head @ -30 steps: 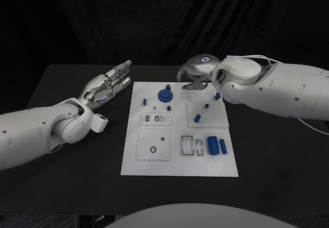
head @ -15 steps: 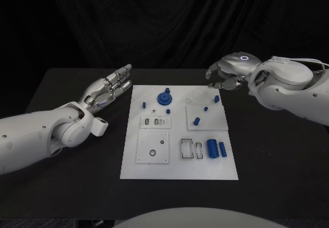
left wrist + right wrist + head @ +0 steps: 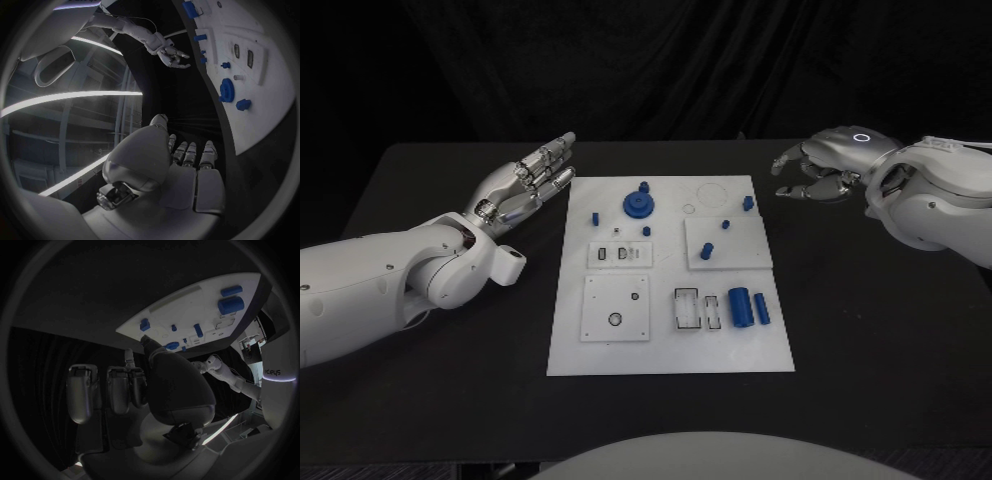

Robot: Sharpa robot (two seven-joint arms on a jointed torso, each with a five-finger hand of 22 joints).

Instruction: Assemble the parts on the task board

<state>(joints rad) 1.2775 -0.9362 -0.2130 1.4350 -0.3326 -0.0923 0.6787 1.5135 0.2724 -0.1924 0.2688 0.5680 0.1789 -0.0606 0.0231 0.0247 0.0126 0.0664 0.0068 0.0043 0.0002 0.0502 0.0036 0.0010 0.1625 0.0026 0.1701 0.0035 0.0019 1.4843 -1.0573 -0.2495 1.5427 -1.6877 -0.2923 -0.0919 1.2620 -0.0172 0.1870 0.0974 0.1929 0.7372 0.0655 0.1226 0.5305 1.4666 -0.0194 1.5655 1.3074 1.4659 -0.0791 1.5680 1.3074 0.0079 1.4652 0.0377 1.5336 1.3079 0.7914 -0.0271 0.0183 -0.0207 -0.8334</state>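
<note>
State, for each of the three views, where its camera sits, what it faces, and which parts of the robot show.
Head view: above, facing the white rectangular task board; left hand, right hand.
Left wrist view: behind the left hand, facing the board's far end.
Right wrist view: behind the right hand.
All share the round blue gear-shaped part.

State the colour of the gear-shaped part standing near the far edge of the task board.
Blue. The gear-shaped part stands on the white task board, clearest in the head view.

Robotics lab, black table [image 3: 444, 400], black curtain backdrop [image 3: 646, 60], white task board [image 3: 668, 350] of test fittings
</note>
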